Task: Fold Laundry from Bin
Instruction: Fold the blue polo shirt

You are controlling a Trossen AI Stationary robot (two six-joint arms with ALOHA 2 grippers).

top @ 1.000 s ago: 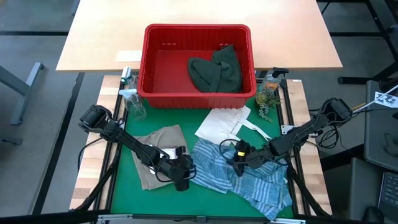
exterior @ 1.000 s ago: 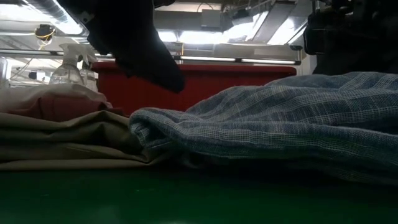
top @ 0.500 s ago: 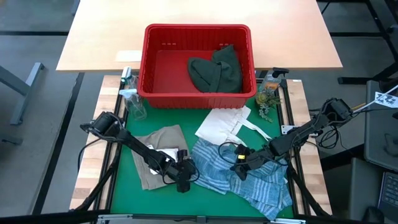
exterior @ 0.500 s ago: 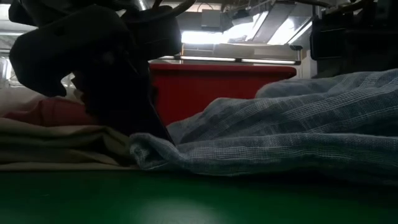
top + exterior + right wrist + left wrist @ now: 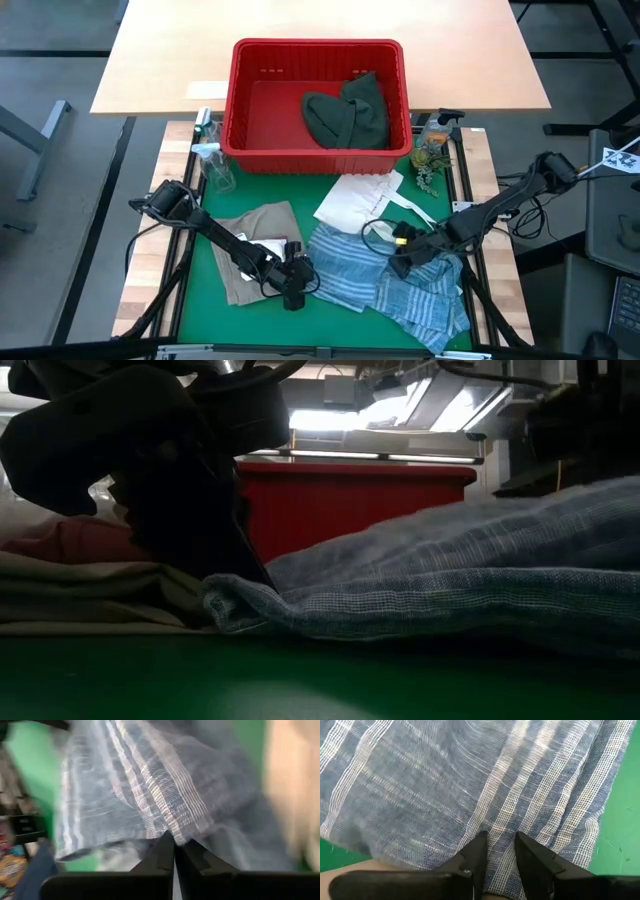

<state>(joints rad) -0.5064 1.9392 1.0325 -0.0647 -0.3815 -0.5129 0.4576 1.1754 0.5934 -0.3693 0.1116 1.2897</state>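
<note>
High view: the large red rectangular plastic bin [image 5: 318, 105] with slotted walls stands at the far end of the green mat [image 5: 200, 310], and everything else is placed from it. Inside the bin, toward its right wall, lies a crumpled dark green garment [image 5: 348, 112].

In front of the bin's near wall, on the mat, a flat white tote bag [image 5: 360, 198] with loop handles lies just below the bin's right half. Nearer still, the blue-white striped shirt [image 5: 375, 285] is spread across the mat, well in front of the bin. The tan garment [image 5: 247, 240] lies in front of the bin's left half, beside the shirt's left edge.

The left gripper [image 5: 293, 293] sits low at the striped shirt's left edge, farther from the bin than the tan garment. In the left wrist view its two dark fingers [image 5: 475, 854] stand slightly parted, with the striped cloth running down between them; whether they truly pinch the cloth I cannot tell.

The right gripper [image 5: 398, 268] is on the shirt, in front of the bin's right corner. In the right wrist view its fingers [image 5: 165, 851] are pressed together, nipping a raised fold of the striped cloth.

By the bin's left near corner stands a clear spray bottle [image 5: 212, 160]; by its right near corner, another bottle [image 5: 434, 130] with a green sprig [image 5: 428, 168].
</note>
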